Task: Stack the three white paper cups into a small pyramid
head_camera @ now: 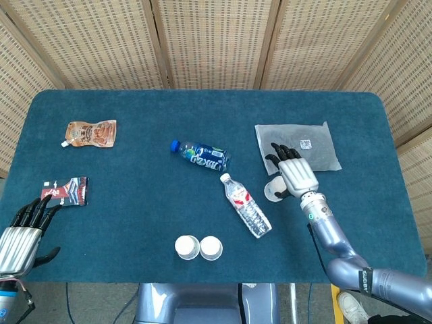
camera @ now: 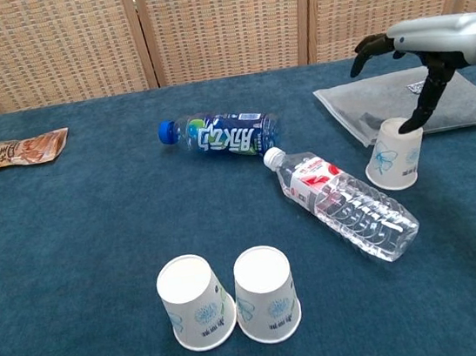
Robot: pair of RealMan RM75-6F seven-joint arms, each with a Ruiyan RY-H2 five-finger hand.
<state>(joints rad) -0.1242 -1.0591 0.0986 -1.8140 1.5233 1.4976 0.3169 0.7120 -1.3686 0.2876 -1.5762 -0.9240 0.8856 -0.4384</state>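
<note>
White paper cup, blue-printed, stands inverted under the right hand, fingers spread, thumb just over its base.

Two white paper cups stand upside down, side by side and touching, near the front edge of the tabletop. Each has a small blue flower print. The third cup stands upside down too, well apart, to the right.

blue table — three paper cups, two bottles, grey pouch, snack packets
</note>
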